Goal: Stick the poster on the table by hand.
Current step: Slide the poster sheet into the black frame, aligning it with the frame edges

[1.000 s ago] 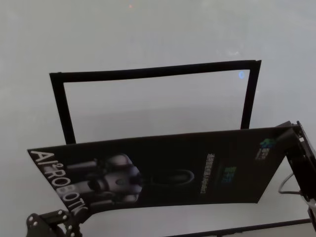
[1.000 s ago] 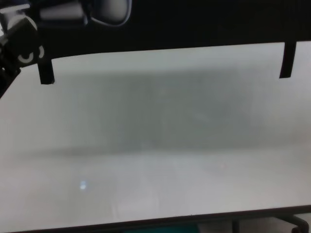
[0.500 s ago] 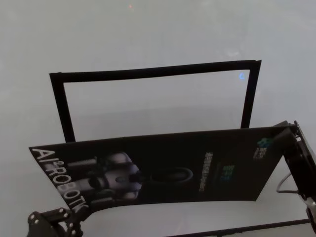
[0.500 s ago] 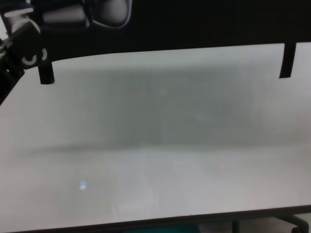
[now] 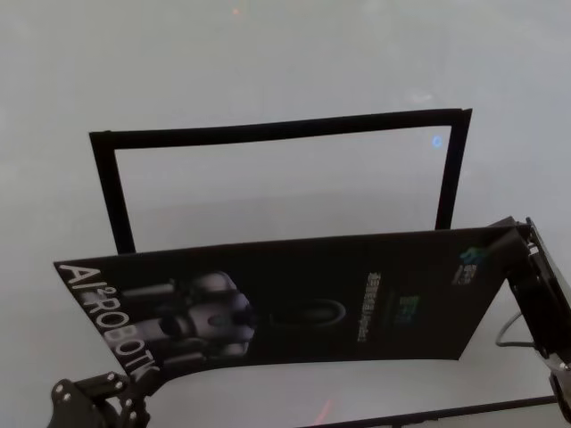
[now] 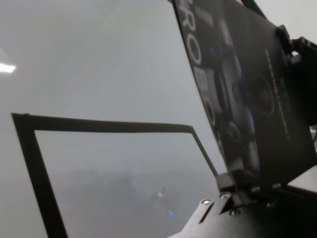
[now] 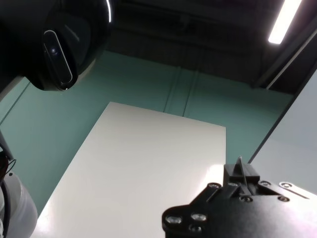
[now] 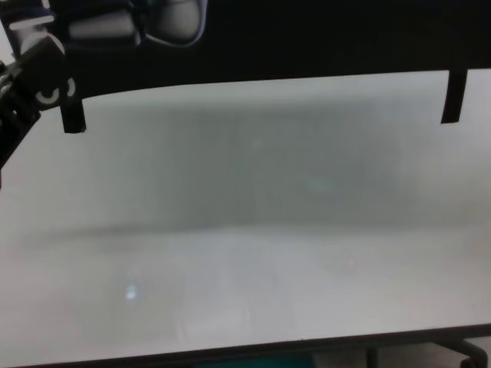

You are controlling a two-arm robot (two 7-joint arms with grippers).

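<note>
The poster (image 5: 294, 299) is held above the table (image 5: 268, 53), stretched between both arms, printed face up (robot figure and white lettering toward the robot's left end). The left gripper (image 5: 134, 379) is clamped on its near-left corner; the right gripper (image 5: 517, 241) is closed on its right edge. Beyond the poster, a frame of black tape strips (image 5: 277, 130) lies flat on the table, its near side open.

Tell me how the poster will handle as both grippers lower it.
The poster is probably floppy: held at its ends by the left gripper and the right gripper, its lower edge bows. It looks thin, so likely light. Its glossy face may slip.
</note>
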